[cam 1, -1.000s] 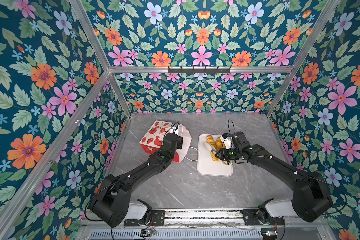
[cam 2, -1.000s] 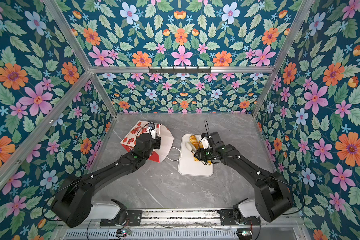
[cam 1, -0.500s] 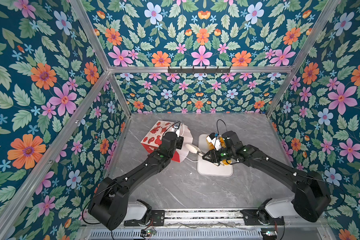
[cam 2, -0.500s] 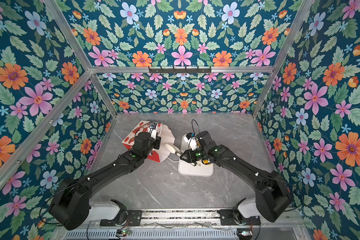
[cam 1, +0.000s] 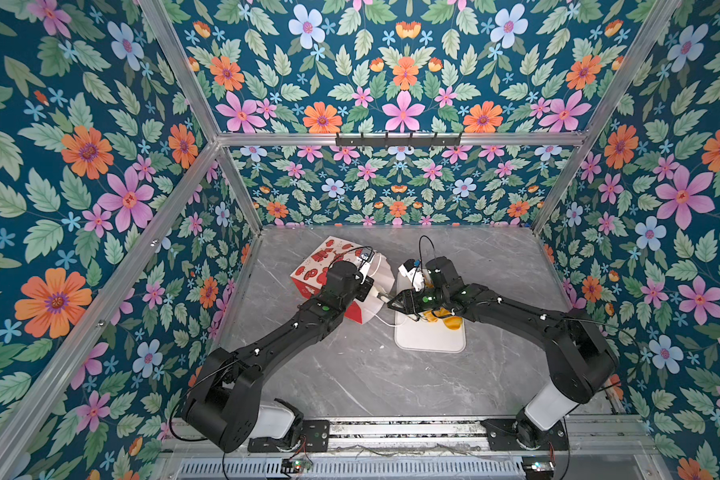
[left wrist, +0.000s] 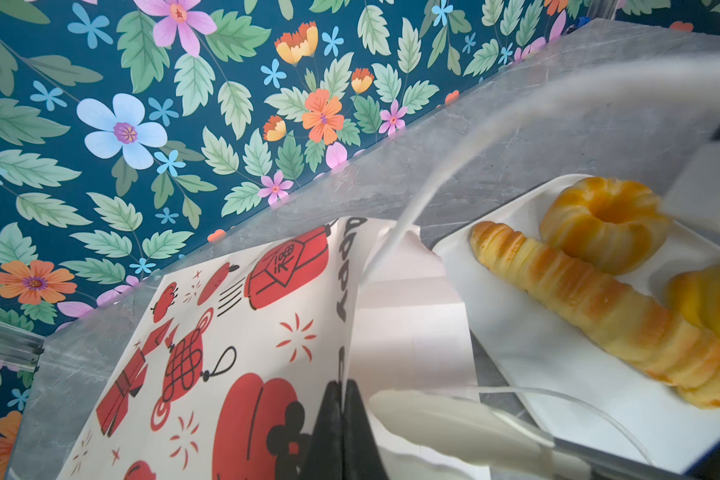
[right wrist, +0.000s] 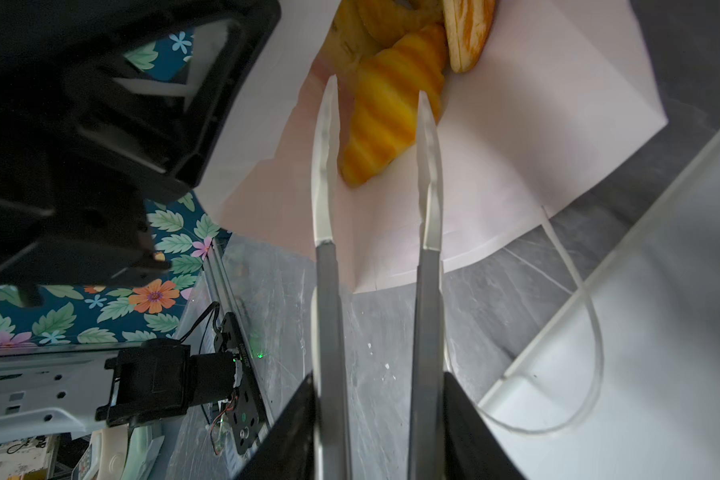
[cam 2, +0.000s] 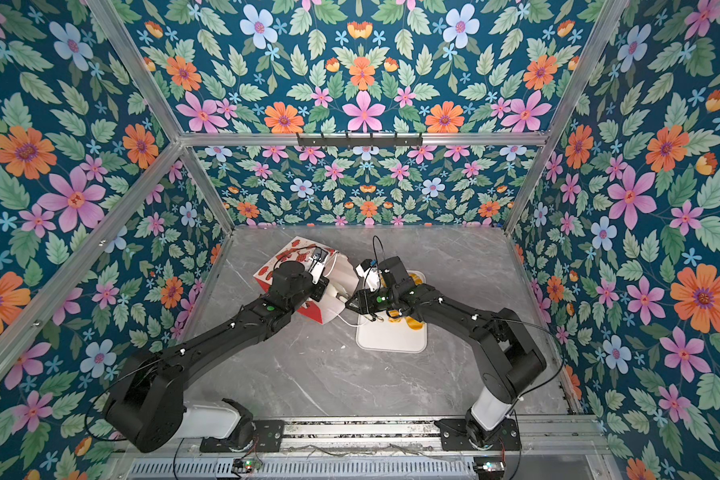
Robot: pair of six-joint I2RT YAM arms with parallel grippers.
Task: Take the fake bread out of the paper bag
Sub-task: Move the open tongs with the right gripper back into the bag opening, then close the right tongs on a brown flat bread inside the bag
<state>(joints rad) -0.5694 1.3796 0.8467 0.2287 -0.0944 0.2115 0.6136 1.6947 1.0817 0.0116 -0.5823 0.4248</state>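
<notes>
We look into a booth with a grey, marble-patterned table (cam 1: 391,382), teal flowered walls (cam 1: 80,174) and plain aluminium bars (cam 1: 275,139).

The paper bag (cam 1: 321,266) lies on its side toward the back, left of the middle. Its smooth white paper is printed with red lanterns and knots. Its mouth faces the tray (cam 1: 429,338), a flat white rectangle with rounded corners just beside it. A thin white cord handle (right wrist: 597,340) loops out from the bag's mouth toward the tray.

The left gripper (left wrist: 341,415) is clenched on the bag's edge, where the printed face meets the plain side. The right gripper (right wrist: 377,124) is released. Its pale, translucent fingers (right wrist: 325,166) reach into the bag's mouth on either side of a ridged, glossy croissant (right wrist: 391,112); we cannot tell whether they touch it.

More of the fake bread (right wrist: 466,29) lies deeper in the bag. On the tray rest a fluted golden ring (left wrist: 603,224), a long ribbed roll (left wrist: 591,307) touching it, and a rounder orange piece (left wrist: 711,299) against the roll.
</notes>
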